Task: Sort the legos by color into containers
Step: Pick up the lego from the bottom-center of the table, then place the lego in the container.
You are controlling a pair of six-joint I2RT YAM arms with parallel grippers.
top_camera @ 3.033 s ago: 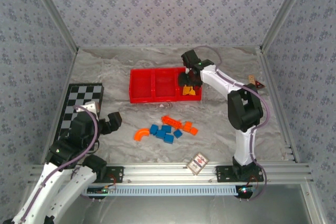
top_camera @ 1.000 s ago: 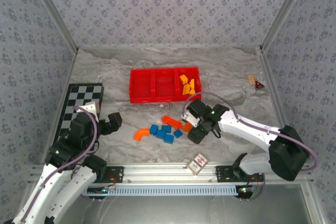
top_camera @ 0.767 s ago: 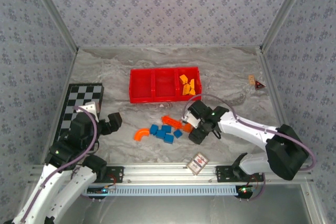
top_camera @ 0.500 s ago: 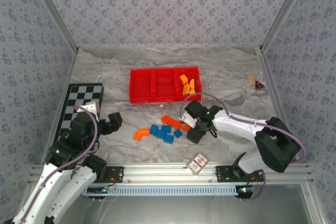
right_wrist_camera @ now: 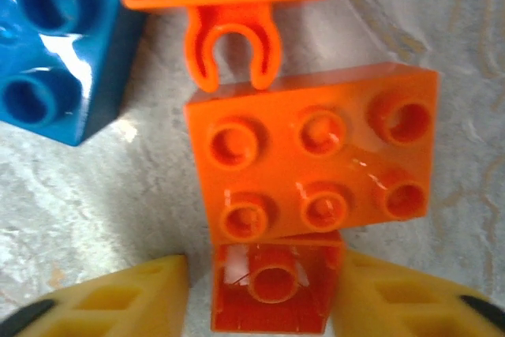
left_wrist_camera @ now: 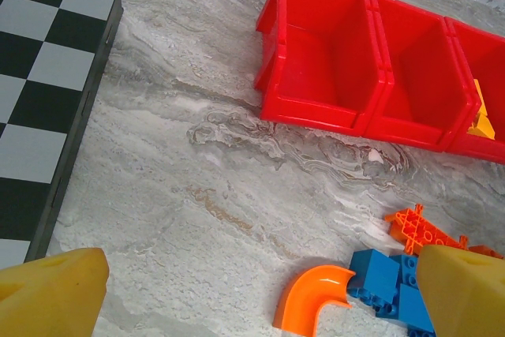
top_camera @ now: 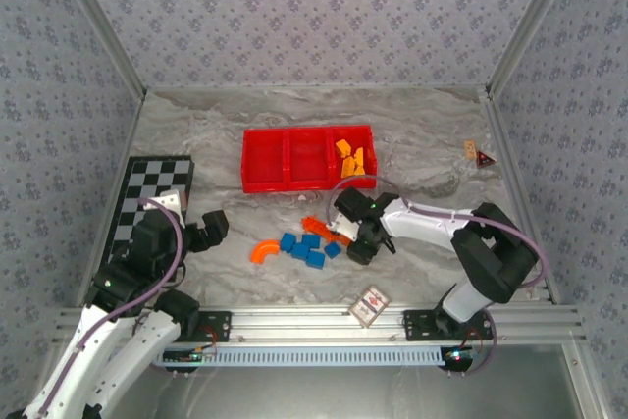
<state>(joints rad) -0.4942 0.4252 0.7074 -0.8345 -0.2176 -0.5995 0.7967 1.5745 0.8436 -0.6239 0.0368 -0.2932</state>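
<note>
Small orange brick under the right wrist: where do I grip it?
Pinch the small orange brick by its two side walls, coming straight down. It lies hollow side up and the six-stud orange brick crowds its far edge, leaving left and right walls free, where the right fingers stand.

Two white-shelled arms (top_camera: 424,226) with bulky black joints (top_camera: 491,260), looping lilac cables (top_camera: 183,237) and blunt yellow fingers (right_wrist_camera: 118,297).

The marbled grey counter (top_camera: 196,134) carries a red tray (top_camera: 294,186), a checkerboard (top_camera: 147,198) at its left side, blue bricks (top_camera: 307,248), orange bricks (top_camera: 319,227) and an orange arch (top_camera: 263,251) in the middle, and a patterned card (top_camera: 369,305) near the front.
</note>
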